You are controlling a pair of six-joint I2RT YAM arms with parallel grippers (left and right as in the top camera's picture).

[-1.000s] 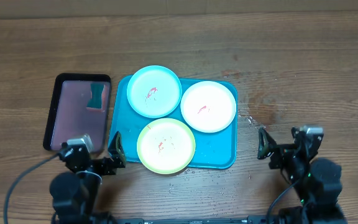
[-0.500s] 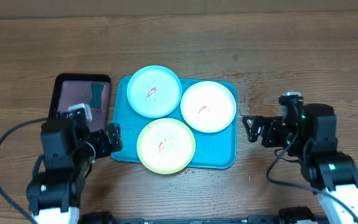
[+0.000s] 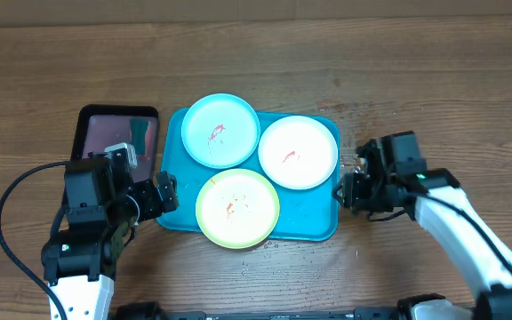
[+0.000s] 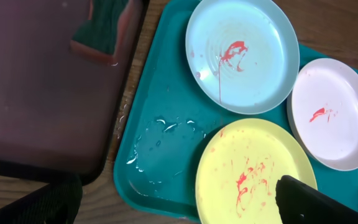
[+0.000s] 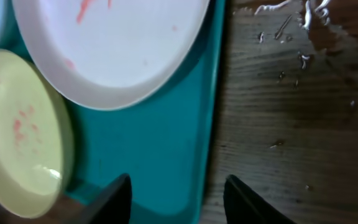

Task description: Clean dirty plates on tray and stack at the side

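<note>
Two empty claws: left claw (image 3: 164, 194) wide, right claw (image 5: 178, 186) half-open astride the tray (image 5: 160, 143) rim, fingers cropped.

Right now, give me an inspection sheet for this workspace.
Surface: wood-grain table, water drops right of the teal tray.
Job's things: teal tray, floor wet, holding light blue plate, white plate and yellow-green plate, all red-smeared.
Clutter: black-rimmed tray with green sponge.
Grippers: left pincer open at the teal tray's left edge; right pincer jaws apart, straddling its right rim.
Cables: black cable loops at front left.
Surroundings: nothing seen.
</note>
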